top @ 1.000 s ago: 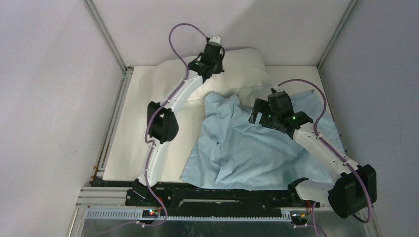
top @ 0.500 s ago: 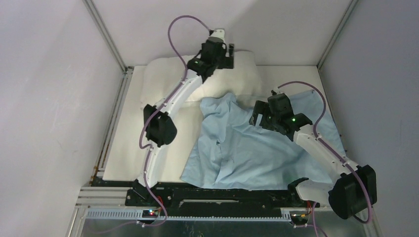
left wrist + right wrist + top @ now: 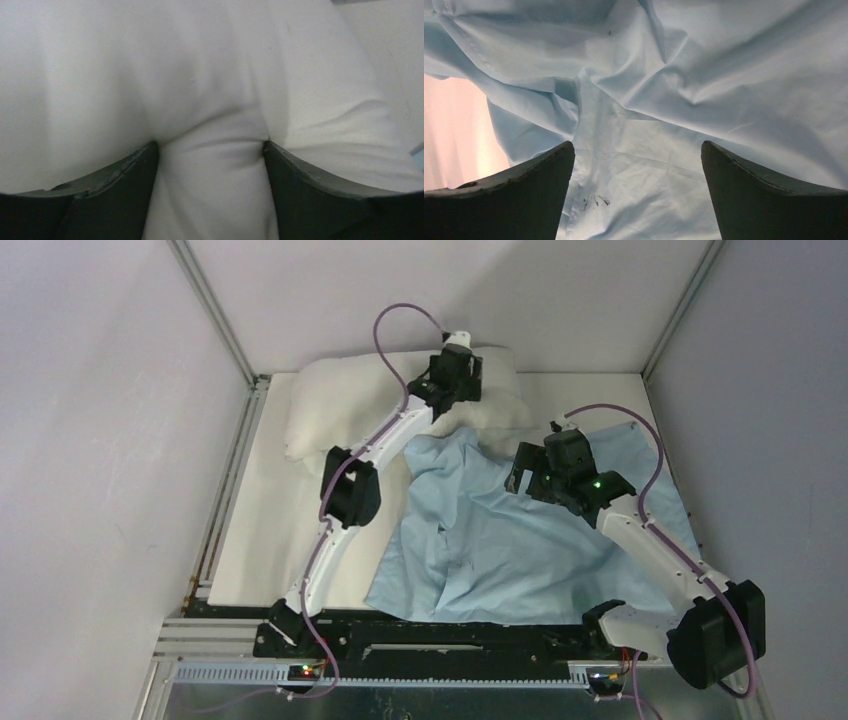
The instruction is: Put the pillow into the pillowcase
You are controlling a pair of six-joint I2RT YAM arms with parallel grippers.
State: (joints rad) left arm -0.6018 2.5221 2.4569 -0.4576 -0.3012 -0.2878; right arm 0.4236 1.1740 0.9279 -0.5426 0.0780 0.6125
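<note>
left tool (image 3: pixel 211 150): closing on a fold of the plump off-white fabric pillow (image 3: pixel 340 400), which is parked at the far edge of the white desk (image 3: pixel 250 530)
right tool (image 3: pixel 638 150): spread wide, nothing gripped, held over the wrinkly light blue cloth pillowcase (image 3: pixel 500 540)
pillowcase: crumpled mid-desk, far edge touching the pillow

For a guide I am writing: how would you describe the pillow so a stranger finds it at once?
On the table, look to the far side by the back wall. The pillow lies there, the left gripper closing on a fold. It is plump and off-white, unlike the thin, wrinkled blue pillowcase beside it.
</note>
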